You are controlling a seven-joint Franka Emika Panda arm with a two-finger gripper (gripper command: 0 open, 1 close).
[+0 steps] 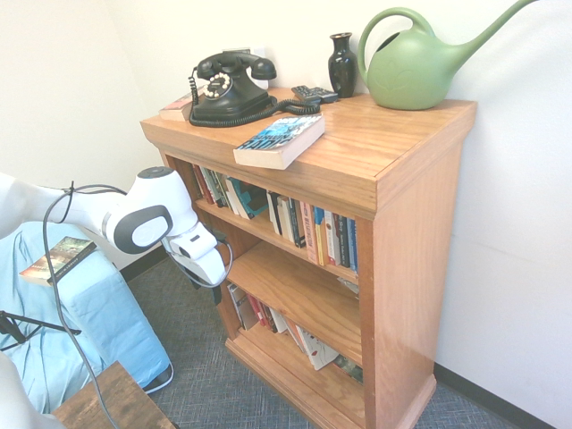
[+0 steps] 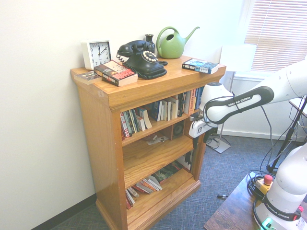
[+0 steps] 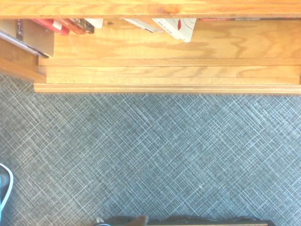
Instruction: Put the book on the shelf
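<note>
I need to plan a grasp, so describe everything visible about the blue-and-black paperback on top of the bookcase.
The book is a thick paperback with a blue-and-black cover, large pale lettering and cream page edges. It lies flat, closed, cover up, on the bookcase's top board, near the front edge and turned at an angle to it. It lies in front of the black telephone, apart from it. Nothing rests on it; only the board touches it. In the second exterior view its spine shows white print.

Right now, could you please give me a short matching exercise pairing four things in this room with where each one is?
Things:
1. blue book
2. watering can
3. clock
4. gripper

Places:
A. hanging in front of the bookcase, above the carpet
B. lying flat on the bookcase top's front edge
C. beside the dark vase
D. by the wall, behind the red-and-black book

Pairs: 1-B, 2-C, 3-D, 4-A
</note>
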